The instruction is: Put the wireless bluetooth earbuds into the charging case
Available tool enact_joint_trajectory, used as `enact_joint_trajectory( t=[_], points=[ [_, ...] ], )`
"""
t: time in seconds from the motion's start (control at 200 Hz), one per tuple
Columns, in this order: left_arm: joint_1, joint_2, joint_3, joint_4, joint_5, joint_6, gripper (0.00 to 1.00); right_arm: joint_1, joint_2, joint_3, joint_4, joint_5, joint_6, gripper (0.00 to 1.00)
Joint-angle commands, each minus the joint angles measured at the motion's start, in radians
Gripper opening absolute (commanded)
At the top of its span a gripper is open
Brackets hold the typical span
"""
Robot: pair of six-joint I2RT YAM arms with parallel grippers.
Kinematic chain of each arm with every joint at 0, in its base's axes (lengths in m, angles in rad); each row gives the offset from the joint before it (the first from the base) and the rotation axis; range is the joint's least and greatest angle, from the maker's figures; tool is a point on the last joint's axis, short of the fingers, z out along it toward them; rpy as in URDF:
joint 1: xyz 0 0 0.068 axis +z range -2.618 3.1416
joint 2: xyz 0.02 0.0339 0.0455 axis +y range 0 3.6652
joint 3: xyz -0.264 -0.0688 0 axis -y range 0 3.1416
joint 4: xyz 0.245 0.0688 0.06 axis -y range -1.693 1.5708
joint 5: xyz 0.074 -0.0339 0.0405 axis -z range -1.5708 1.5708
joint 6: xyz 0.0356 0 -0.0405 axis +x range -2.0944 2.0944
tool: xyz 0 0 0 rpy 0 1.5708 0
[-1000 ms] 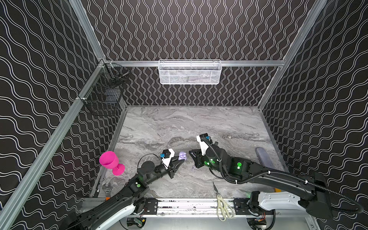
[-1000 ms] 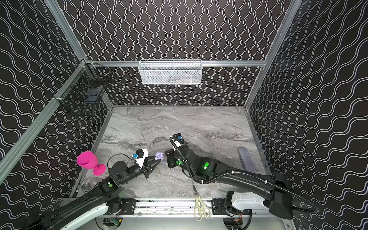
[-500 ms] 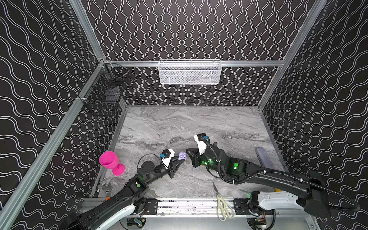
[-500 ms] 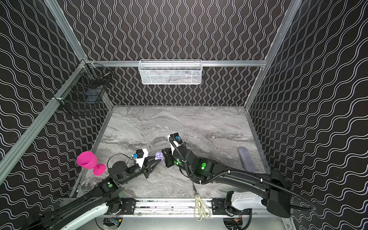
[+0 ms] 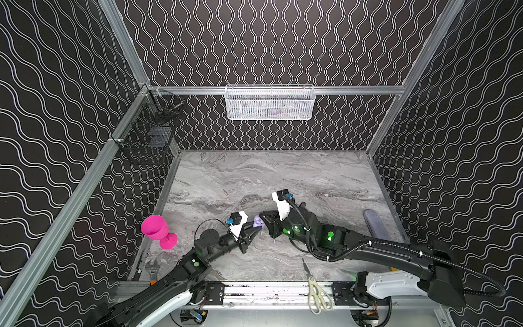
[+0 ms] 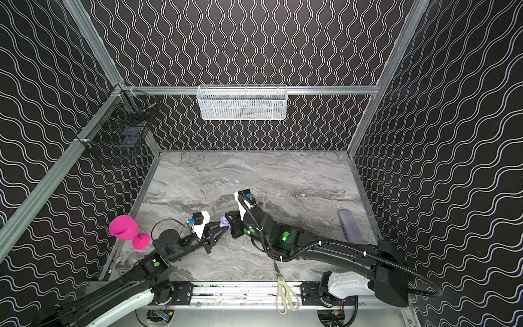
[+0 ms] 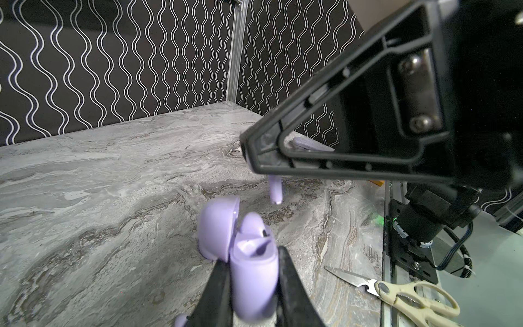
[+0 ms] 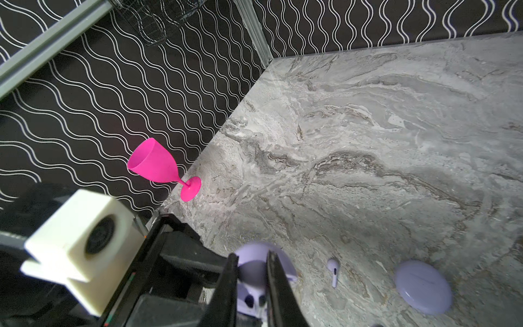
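My left gripper [image 7: 253,257] is shut on the lavender charging case [image 7: 253,277], whose lid [image 7: 218,226] stands open. A rounded earbud head [image 7: 253,226] with a dark spot sticks up from its mouth. My right gripper [image 7: 247,153] hovers just above and beyond the case, shut on a second earbud whose stem [image 7: 276,189] hangs below the fingertips. In the right wrist view the case [image 8: 254,300] lies right under that gripper [image 8: 252,256]. A third earbud [image 8: 333,270] lies loose on the marble. In both top views the grippers meet at the case [image 5: 258,220] [image 6: 224,221].
A round lavender puck [image 8: 421,286] lies near the loose earbud. A pink goblet [image 5: 157,229] stands at the left wall, an oblong lavender-grey object [image 5: 375,226] lies at the right, and scissors [image 5: 315,291] rest on the front rail. A white basket [image 5: 268,102] and a black one [image 5: 150,136] hang on the walls.
My right gripper has moved left, up to the case held by the left gripper. The left arm has stayed still.
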Motion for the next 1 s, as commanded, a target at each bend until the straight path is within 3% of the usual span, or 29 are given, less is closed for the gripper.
enact_joint_trajectory(
  t=[0.0, 0.996],
  points=[
    [0.004, -0.003, 0.000, 0.028, 0.006, -0.002, 0.15, 0.002, 0.003, -0.008, 0.071, -0.013, 0.024, 0.13],
    [0.007, -0.017, -0.001, 0.019, 0.005, -0.001, 0.15, 0.007, 0.049, -0.004, 0.103, -0.023, 0.036, 0.13]
  ],
)
